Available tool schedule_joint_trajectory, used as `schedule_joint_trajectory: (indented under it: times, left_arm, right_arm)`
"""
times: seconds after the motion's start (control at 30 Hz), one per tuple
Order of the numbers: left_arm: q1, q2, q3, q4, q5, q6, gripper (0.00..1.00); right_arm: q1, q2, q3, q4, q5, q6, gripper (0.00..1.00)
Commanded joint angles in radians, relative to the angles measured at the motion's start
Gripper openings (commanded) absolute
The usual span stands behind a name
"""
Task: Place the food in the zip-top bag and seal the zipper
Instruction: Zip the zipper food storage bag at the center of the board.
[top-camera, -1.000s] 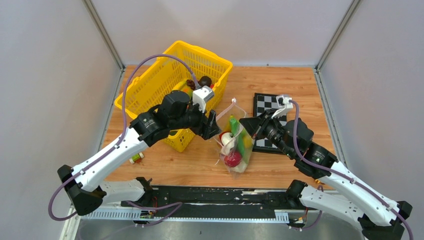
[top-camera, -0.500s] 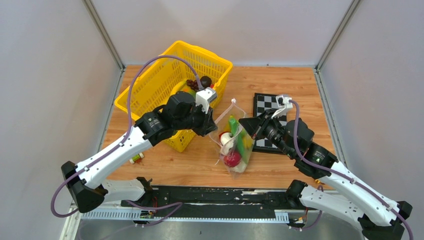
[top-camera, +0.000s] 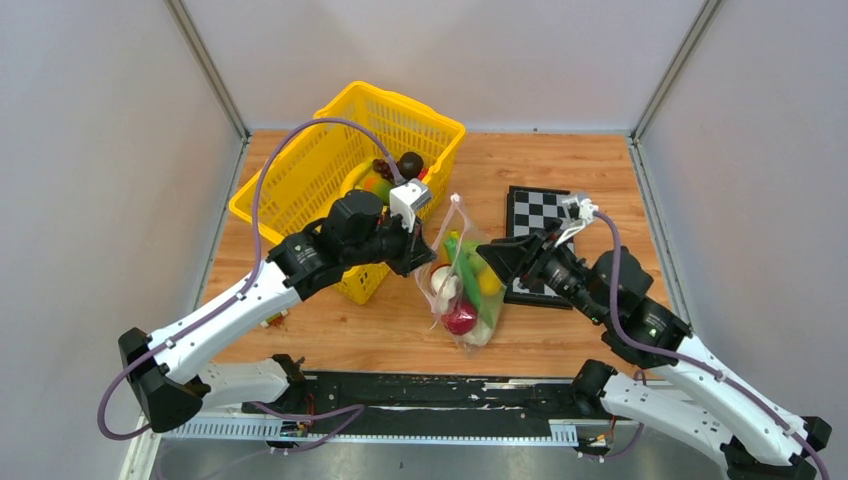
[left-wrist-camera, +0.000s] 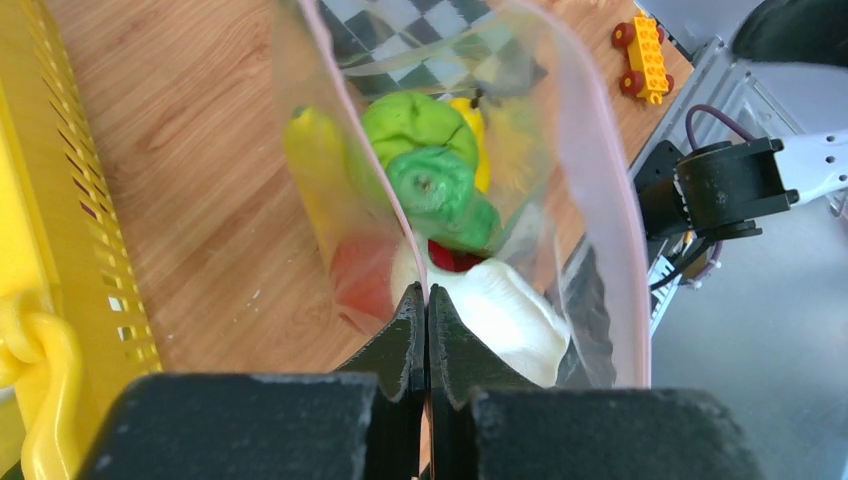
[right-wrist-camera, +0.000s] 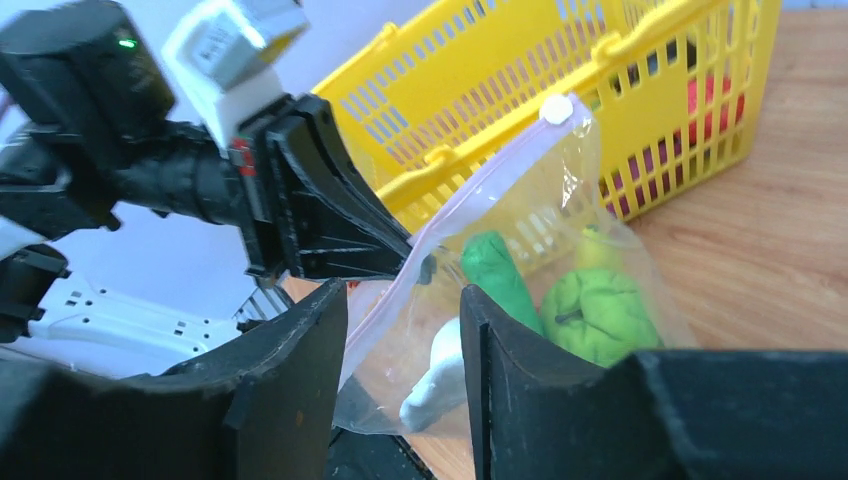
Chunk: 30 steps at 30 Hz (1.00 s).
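- The clear floppy zip-top bag (left-wrist-camera: 545, 130) is held upright over the wooden table (top-camera: 600, 170), between both grippers. The glossy plastic toy food (left-wrist-camera: 430, 180) is inside it, with a red round fruit (top-camera: 460, 318) near the bottom.
- The left gripper (left-wrist-camera: 427, 305) is clenched on the bag's pale-pink zipper strip (left-wrist-camera: 612, 190), but was open a second ago.
- The right gripper (right-wrist-camera: 403, 290) has its jaws parted, with the bag's mouth edge between them. Its arm has swung slightly right and nearer since then.
- The black-and-white chessboard (top-camera: 540, 205) lies flat, right of the bag.
- The yellow mesh basket (top-camera: 300, 180) stands at the far left.
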Motion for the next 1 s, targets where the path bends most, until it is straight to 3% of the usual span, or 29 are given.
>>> schedule_joint_trajectory:
  times: [0.0, 0.13, 0.33, 0.4, 0.47, 0.6, 0.67, 0.83, 0.97]
  left_arm:
    - [-0.004, -0.035, 0.000, 0.053, 0.029, 0.026, 0.00]
    - [-0.004, -0.045, 0.018, 0.056, 0.052, 0.037, 0.00]
    - [-0.004, -0.051, 0.065, 0.049, 0.095, 0.067, 0.00]
    - [-0.004, -0.050, 0.073, 0.045, 0.100, 0.081, 0.00]
    - [-0.004, -0.041, 0.086, 0.037, 0.115, 0.101, 0.00]
    - [-0.004, 0.000, 0.154, -0.028, 0.174, 0.175, 0.00]
    - [-0.004, 0.016, 0.176, -0.049, 0.188, 0.209, 0.00]
    - [-0.004, 0.060, 0.249, -0.116, 0.230, 0.305, 0.00]
    - [-0.004, 0.107, 0.290, -0.172, 0.239, 0.357, 0.00]
  right_arm:
    - [0.001, -0.071, -0.003, 0.123, -0.065, -0.139, 0.51]
    - [0.002, -0.071, 0.055, 0.073, -0.044, -0.286, 0.56]
    - [-0.019, 0.013, 0.127, -0.089, 0.217, -0.478, 0.55]
    - [-0.082, 0.030, 0.118, -0.088, 0.181, -0.510, 0.54]
    - [-0.202, 0.048, 0.114, -0.087, 0.016, -0.499, 0.54]
    - [-0.546, 0.077, 0.075, -0.022, -0.504, -0.445, 0.59]
    - [-0.658, 0.091, 0.043, 0.046, -0.739, -0.443, 0.62]
    - [-0.785, 0.174, 0.041, 0.093, -1.127, -0.574, 0.66]
    - [-0.807, 0.264, 0.057, 0.156, -1.232, -0.614, 0.64]
